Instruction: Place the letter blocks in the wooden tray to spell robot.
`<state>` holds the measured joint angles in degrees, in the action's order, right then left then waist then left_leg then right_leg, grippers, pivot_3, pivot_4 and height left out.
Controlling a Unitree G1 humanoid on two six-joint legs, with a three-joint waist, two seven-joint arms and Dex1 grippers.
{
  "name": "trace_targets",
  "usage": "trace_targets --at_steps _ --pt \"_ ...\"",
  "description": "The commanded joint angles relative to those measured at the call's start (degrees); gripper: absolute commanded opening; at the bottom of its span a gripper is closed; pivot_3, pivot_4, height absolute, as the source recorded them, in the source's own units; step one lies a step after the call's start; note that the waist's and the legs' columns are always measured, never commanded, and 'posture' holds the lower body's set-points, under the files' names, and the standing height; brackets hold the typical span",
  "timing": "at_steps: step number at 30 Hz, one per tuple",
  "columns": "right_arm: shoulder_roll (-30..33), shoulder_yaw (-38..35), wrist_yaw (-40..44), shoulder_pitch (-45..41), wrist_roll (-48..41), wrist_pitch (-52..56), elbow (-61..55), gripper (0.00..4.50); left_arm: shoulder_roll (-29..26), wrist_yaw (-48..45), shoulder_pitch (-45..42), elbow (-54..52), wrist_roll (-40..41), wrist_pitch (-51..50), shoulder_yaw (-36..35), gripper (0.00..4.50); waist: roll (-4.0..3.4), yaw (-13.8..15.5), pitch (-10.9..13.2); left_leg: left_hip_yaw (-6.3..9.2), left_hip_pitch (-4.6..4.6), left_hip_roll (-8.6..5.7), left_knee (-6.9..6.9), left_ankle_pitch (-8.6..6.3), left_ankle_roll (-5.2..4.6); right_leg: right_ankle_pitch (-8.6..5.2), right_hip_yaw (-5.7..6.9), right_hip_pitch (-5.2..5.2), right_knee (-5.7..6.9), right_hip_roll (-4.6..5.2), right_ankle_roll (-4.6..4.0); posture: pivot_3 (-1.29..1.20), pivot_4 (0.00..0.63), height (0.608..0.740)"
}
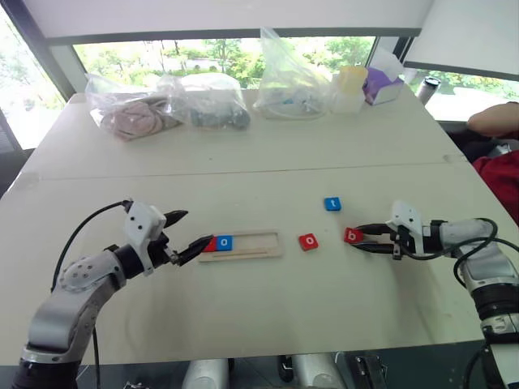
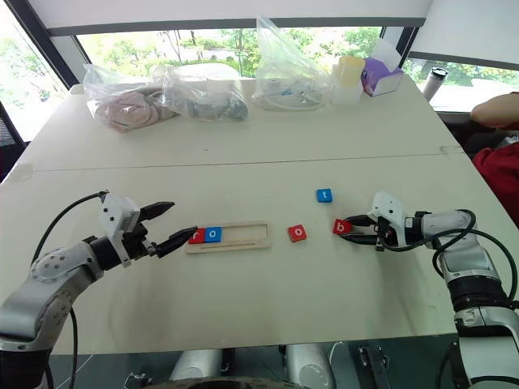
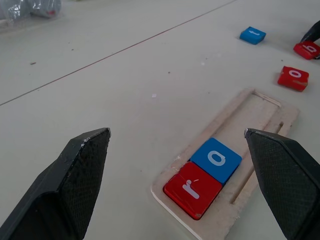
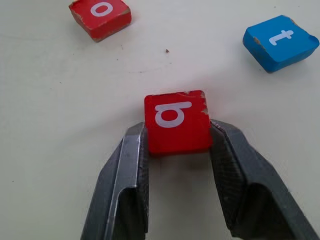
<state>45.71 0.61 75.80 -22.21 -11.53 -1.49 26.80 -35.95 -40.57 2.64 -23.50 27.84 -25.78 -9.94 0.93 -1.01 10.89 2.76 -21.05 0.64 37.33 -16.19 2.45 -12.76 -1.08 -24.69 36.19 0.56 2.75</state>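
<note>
Red, with a white b on its face, the b block (image 4: 177, 121) lies flat on the pale bench (image 1: 243, 316), pinched from both sides between the two black fingers (image 4: 131, 175) of the right hand (image 1: 366, 237), which has closed on it. The wooden tray (image 1: 259, 241) is the landmark here: its long axis runs across the bench, and the held block sits well off its right end, so the coming carry, as I judge it, runs leftward along that axis to the third slot. In the tray's left end the red r block (image 3: 192, 188) and the blue o block (image 3: 216, 159) already lie touching, side by side; the rest of the tray is bare. Between the tray and the held block rests the red o block (image 1: 308, 241), and the blue t block (image 1: 332, 203) lies beyond it, farther from the robot. The left hand (image 1: 186, 232) hovers at the tray's left end, fingers spread wide and holding nothing.
</note>
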Motion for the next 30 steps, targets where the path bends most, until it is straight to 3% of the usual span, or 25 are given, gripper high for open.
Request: trace_targets --at_steps 1,7,10,19,30 --pt "-3.2 -0.2 -3.7 -1.5 -4.6 10.1 -12.7 1.14 -2.0 -1.5 0.6 -0.5 0.3 0.9 -2.7 4.5 0.0 -0.3 0.0 -0.01 0.01 0.02 0.0 0.0 0.0 0.01 -0.01 0.0 0.01 -0.02 -0.01 0.0 0.15 0.74" --pt "-12.9 6.1 -13.6 -6.4 -4.8 24.7 -30.3 1.14 -7.5 -6.2 2.6 0.2 1.7 -0.8 -5.8 4.5 -0.05 -0.2 0.0 0.01 0.13 0.14 -0.05 0.0 0.0 0.02 -0.03 -0.02 0.1 -0.13 -0.07 0.0 0.15 0.74" --pt "-17.8 12.1 -15.6 -8.8 -2.8 26.9 -33.7 1.14 -9.7 -8.3 4.0 0.4 2.9 -2.0 -7.5 4.5 -0.05 0.0 0.0 0.01 0.1 0.16 -0.08 0.0 0.0 0.01 0.0 -0.03 0.07 -0.11 -0.07 0.0 0.15 0.74" --pt "-23.0 24.6 -16.8 -12.2 6.5 22.1 -27.0 1.14 -10.7 -9.5 5.8 -2.1 5.4 -5.4 -8.4 4.5 -0.02 0.1 0.0 -0.07 -0.26 0.06 0.02 0.0 0.01 0.12 0.0 -0.23 -0.07 0.18 -0.18 0.0 0.15 0.74" --pt "-25.2 25.7 -15.9 -13.7 8.3 19.8 -21.9 1.14 -8.5 -7.3 4.9 -1.7 4.1 -4.7 -6.5 4.5 -0.02 0.0 0.0 0.02 -0.21 0.1 -0.02 0.0 0.0 0.16 0.07 -0.28 0.04 -0.03 -0.25 0.0 0.15 0.74"
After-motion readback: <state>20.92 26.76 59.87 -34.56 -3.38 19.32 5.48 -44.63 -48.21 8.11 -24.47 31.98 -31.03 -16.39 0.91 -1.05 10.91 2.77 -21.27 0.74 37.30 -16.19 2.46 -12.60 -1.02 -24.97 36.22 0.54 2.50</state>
